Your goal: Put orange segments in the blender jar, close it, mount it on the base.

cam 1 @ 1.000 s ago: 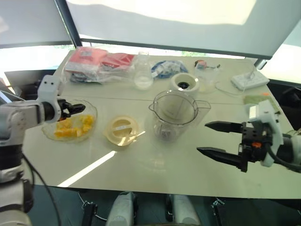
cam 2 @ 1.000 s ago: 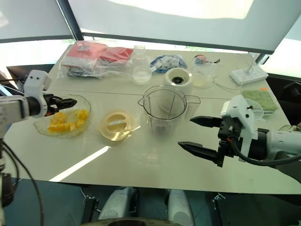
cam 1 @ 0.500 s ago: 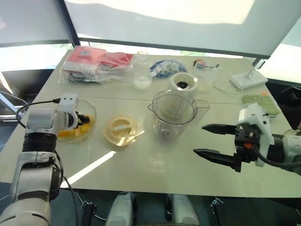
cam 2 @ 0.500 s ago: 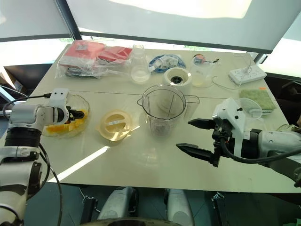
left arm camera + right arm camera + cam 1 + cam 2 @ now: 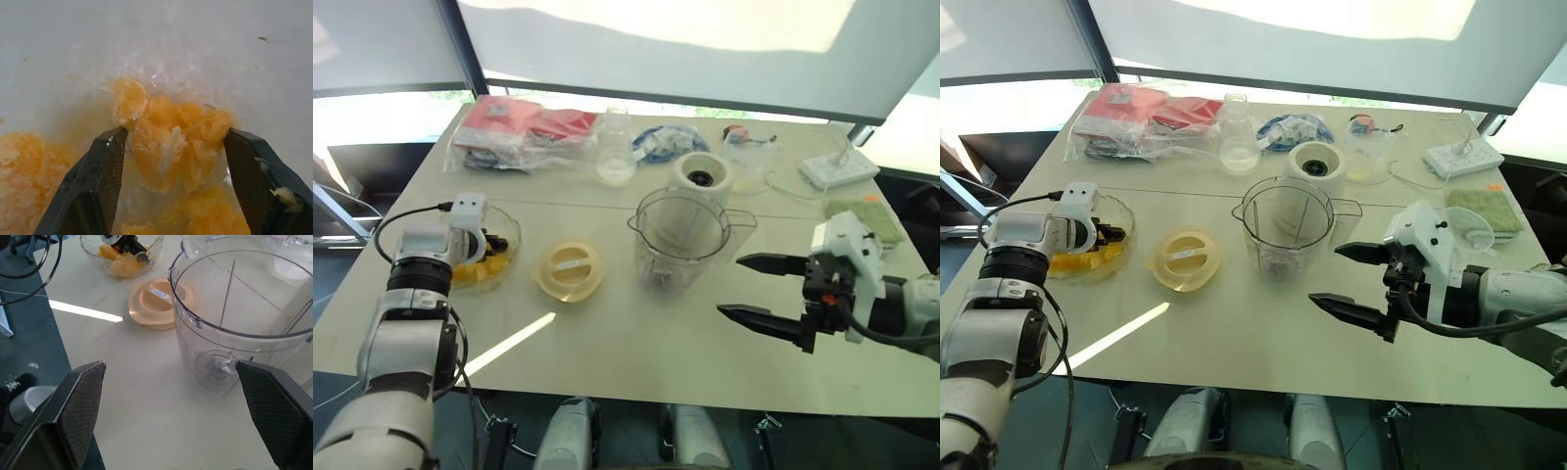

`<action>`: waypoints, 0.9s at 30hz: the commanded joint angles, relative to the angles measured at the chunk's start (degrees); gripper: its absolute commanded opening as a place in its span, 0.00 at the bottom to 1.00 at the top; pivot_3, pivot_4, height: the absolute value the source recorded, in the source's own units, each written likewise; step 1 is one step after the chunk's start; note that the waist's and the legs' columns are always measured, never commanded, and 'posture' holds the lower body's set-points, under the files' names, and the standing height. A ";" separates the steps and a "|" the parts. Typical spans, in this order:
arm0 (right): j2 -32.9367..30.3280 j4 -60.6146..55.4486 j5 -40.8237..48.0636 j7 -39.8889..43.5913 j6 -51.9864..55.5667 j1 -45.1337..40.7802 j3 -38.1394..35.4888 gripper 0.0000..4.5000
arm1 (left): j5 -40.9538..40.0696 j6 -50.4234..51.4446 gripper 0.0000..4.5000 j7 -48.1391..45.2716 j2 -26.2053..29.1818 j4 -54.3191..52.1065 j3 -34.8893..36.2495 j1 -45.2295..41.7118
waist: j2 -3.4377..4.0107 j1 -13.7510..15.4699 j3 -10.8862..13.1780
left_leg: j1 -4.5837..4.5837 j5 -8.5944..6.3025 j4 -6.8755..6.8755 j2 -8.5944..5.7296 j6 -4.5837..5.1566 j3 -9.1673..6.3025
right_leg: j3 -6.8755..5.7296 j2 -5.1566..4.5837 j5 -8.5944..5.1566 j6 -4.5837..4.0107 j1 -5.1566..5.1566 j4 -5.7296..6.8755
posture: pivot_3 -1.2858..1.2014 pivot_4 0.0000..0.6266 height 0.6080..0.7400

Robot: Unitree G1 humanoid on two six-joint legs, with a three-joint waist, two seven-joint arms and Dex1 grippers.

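Observation:
A clear glass bowl (image 5: 505,224) of orange segments (image 5: 166,152) sits at the table's left. My left gripper (image 5: 493,243) is down inside it, open, its two fingers straddling a clump of segments. The empty clear blender jar (image 5: 683,240) stands upright mid-table, with its cream lid (image 5: 568,270) lying flat between jar and bowl. The white blender base (image 5: 702,174) stands just behind the jar. My right gripper (image 5: 732,287) hovers open to the right of the jar, pointing at it with nothing between its fingers.
Along the far edge lie red and clear plastic bags (image 5: 519,132), a glass flask (image 5: 615,152), a blue packet (image 5: 658,144) and a clear cup (image 5: 744,157). A white power strip (image 5: 839,168) and a green sponge (image 5: 862,211) are at the right.
My left gripper has gone from above the bowl's rim down into the segments. The right gripper has hardly moved. The camera view has shifted a little.

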 commanded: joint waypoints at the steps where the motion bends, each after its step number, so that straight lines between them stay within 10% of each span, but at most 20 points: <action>1: 0.31 -0.17 -0.37 -0.48 -1.39 -0.56 -0.38 1.00 | 1.07 0.67 0.52 -1.26 -0.91 0.45 -0.71 -0.14 | 0.02 0.29 -0.01 | 0.00 0.00 -0.01 0.00 0.00 0.00 | 0.01 -0.01 0.00 0.00 0.00 0.00 | 0.52 0.24 1.00; 6: 0.75 0.01 -1.02 -0.71 -1.77 -0.80 0.52 1.00 | 1.62 2.36 0.01 -2.04 -0.18 -1.81 -0.36 0.94 | 0.05 0.52 -0.02 | -0.04 0.00 -0.06 0.00 0.00 0.00 | 0.00 0.00 0.00 0.00 -0.08 0.00 | 0.52 0.24 1.00; 20: 2.67 0.93 -2.66 -0.15 -2.53 3.74 -0.62 1.00 | -6.48 -7.53 0.01 -29.65 19.37 -31.00 4.39 16.11 | 0.03 -1.25 -0.01 | -0.83 0.09 -0.15 0.01 -0.15 -0.01 | -0.05 -0.01 0.00 -0.02 -0.87 0.02 | 0.52 0.24 1.00; 27: 3.98 1.13 -5.52 0.33 -3.77 6.78 -0.53 1.00 | -13.31 -25.34 0.01 -49.71 24.98 -21.15 12.24 18.92 | 0.11 -0.72 -0.05 | -0.78 0.13 -0.11 0.01 -0.19 -0.01 | -0.13 -0.07 0.08 -0.18 -0.80 -0.01 | 0.52 0.24 1.00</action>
